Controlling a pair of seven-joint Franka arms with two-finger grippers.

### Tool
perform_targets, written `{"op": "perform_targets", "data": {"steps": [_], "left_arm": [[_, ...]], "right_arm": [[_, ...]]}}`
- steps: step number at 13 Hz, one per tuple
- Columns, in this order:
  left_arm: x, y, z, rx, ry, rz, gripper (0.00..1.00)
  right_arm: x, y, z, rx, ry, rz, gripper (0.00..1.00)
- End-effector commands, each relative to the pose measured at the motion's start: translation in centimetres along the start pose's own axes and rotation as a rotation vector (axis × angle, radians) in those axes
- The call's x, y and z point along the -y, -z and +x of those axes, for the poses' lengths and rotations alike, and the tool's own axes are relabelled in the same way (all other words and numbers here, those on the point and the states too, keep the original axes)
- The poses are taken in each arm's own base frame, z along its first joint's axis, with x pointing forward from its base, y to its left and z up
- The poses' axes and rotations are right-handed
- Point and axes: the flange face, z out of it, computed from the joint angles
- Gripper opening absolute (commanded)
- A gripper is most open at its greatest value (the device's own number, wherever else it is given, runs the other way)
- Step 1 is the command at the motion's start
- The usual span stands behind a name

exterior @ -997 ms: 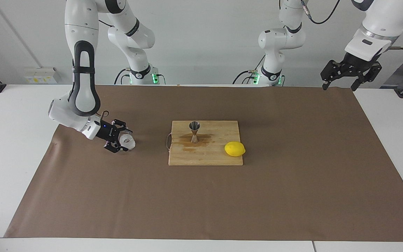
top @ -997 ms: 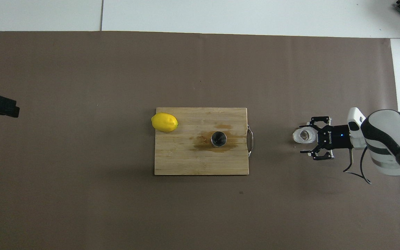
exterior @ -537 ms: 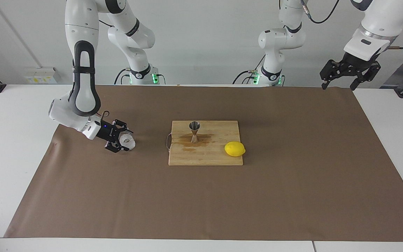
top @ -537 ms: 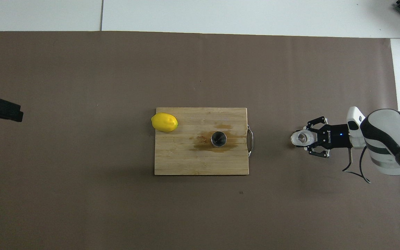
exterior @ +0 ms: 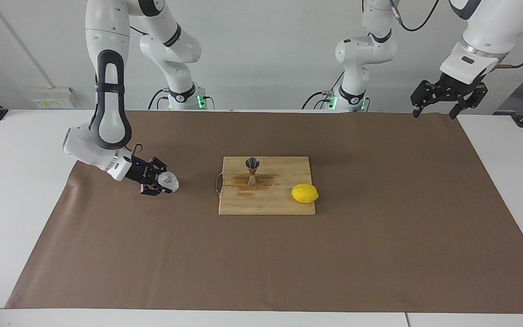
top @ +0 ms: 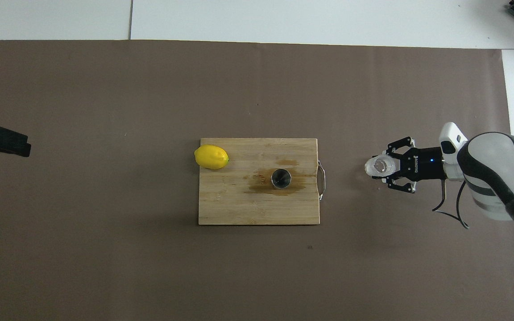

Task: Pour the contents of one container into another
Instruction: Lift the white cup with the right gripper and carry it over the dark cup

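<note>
Two arms over brown paper (exterior: pixel 379 236) on white table (exterior: pixel 12 190). Right gripper (exterior: pixel 161 182) low at right arm's end of paper, closed around glass cup (exterior: pixel 169 181); cup gripped from its sides, mouth up in overhead view (top: pixel 379 165). Cannot tell whether cup base rests on paper or sits just clear of it. Seen from overhead, cup at 3 o'clock of board (top: pixel 221 200), well apart from it, gripper body (top: pixel 391 167) trailing off at 3 o'clock of cup.

Board mid-table, metal handle (top: pixel 322 180) on edge toward right arm's end. Jigger (exterior: pixel 252 171) upright on board, open cone up, standing in brown wet stain (top: pixel 261 186); smaller stain streak just at 12 o'clock of jigger in overhead view. Jigger untouched, apart from both grippers.

Lemon (exterior: pixel 304 193) on board corner toward left arm's end, farther from robots than jigger; overhead, at 10 o'clock of jigger (top: pixel 280 178), overhanging board edge slightly.

Left gripper (exterior: pixel 436 102) raised high over paper edge at left arm's end, fingers spread wide, holding nothing; arm waiting. Overhead shows only its dark tip (top: pixel 2 140) at 9 o'clock of board, well apart.
</note>
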Motion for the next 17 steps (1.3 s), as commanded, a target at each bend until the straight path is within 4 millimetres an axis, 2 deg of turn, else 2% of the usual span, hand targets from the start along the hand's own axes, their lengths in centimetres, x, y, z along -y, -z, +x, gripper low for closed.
{"op": "perform_targets", "data": {"steps": [1,4,9,15,17], "left_arm": [[0.1,-0.1,-0.5,0.003,-0.01,0.004,1.0],[0.1,0.0,-0.5,0.0,-0.01,0.004,1.0],[0.1,0.0,-0.6,0.003,-0.011,0.004,1.0],[0.2,-0.4,-0.6,0.011,-0.01,0.003,1.0],[0.1,-0.5,-0.6,0.012,-0.011,0.003,1.0]], "right_arm": [[-0.1,0.2,4.8,0.025,-0.053,-0.011,0.04],[-0.2,-0.1,9.4,0.116,-0.065,-0.038,0.04],[-0.2,-1.5,14.8,0.192,-0.089,-0.049,0.04],[0.9,-4.0,22.3,0.368,-0.037,-0.074,0.04],[1.9,-5.6,24.5,0.419,0.001,-0.072,0.04]]}}
